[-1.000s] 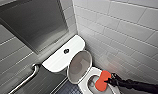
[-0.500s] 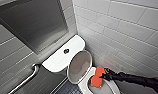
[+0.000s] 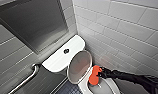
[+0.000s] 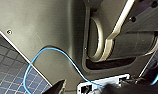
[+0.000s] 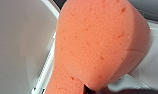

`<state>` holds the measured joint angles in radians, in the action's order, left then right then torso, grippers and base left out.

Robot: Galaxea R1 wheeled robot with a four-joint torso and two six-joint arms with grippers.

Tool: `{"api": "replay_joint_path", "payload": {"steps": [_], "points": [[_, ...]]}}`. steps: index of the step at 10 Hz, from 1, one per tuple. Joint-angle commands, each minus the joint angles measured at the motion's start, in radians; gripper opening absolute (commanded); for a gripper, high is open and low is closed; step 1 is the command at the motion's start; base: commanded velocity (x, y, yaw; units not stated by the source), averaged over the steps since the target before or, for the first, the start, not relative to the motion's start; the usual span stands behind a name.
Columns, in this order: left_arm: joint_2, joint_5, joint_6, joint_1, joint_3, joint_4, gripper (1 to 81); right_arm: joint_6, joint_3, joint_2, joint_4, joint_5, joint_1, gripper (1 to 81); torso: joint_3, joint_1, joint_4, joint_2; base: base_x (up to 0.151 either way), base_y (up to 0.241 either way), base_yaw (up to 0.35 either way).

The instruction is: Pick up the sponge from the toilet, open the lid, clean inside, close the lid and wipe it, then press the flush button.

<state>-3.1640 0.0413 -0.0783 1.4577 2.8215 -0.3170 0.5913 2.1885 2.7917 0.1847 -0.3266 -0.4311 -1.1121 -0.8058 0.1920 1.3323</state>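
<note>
Head view. Right gripper (image 3: 99,74) comes in on a black arm from the right side and is closed on the sponge (image 3: 94,76). The sponge is pinched at one edge, and most of it sticks out past the fingertips toward the lid (image 3: 79,65). The lid stands raised, inner face showing, just beyond the sponge on the side away from the fingers. Sponge hangs over the bowl rim of the toilet (image 3: 108,86); whether it touches the rim, cannot tell. Button (image 3: 66,51) sits in the cistern top (image 3: 57,61), well apart from the fingers, past the lid. Grab bar (image 3: 25,80) and steel panel (image 3: 32,25) lie farther off again, on the tiled wall (image 3: 125,27) side beyond the cistern.

Left wrist view. Left gripper (image 4: 86,89) at the frame edge: open or closed, cannot tell. A blue cable (image 4: 45,51) loops across a grey surface; dark gridded floor tiles (image 4: 7,65) beside it.

Right wrist view. Sponge (image 5: 100,45) very close, porous orange, rising straight out from a dark fingertip (image 5: 87,89) that presses into its base. A white toilet surface (image 5: 17,42) lies beyond the sponge on one side, a white rim (image 5: 147,67) on the other.
</note>
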Motion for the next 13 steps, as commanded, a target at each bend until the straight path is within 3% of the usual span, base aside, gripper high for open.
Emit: {"api": "replay_joint_path", "payload": {"steps": [1,3,5,6,8,13], "points": [[-0.001,-0.087,0.006,0.036,0.001,-0.004,81.1,0.002,0.296,0.192,0.021,0.012,0.113,1.0,0.0,0.0,0.0,0.0,0.0,0.0,0.0],[-0.002,-0.089,0.006,0.036,0.001,-0.004,81.1,0.005,0.407,0.255,0.018,0.029,0.11,1.0,0.0,0.0,0.0,0.0,0.0,0.0,0.0],[-0.001,-0.09,0.008,0.036,0.001,-0.004,81.1,0.007,0.401,0.232,0.013,0.017,0.099,1.0,0.0,0.0,0.0,0.0,0.0,0.0,0.0],[-0.001,-0.09,0.008,0.036,0.0,-0.004,81.1,0.007,0.338,0.177,0.006,0.018,0.094,1.0,0.0,0.0,0.0,0.0,0.0,0.0,0.0],[-0.002,-0.092,0.008,0.036,0.001,-0.004,81.1,0.04,-0.023,-0.046,-0.002,0.085,0.087,1.0,0.0,0.0,0.0,0.0,0.0,0.0,0.0],[-0.002,-0.092,0.008,0.037,0.0,-0.004,81.1,0.088,-0.286,-0.296,-0.004,0.181,0.035,1.0,0.0,0.0,0.0,0.0,0.0,0.0,0.0]]}}
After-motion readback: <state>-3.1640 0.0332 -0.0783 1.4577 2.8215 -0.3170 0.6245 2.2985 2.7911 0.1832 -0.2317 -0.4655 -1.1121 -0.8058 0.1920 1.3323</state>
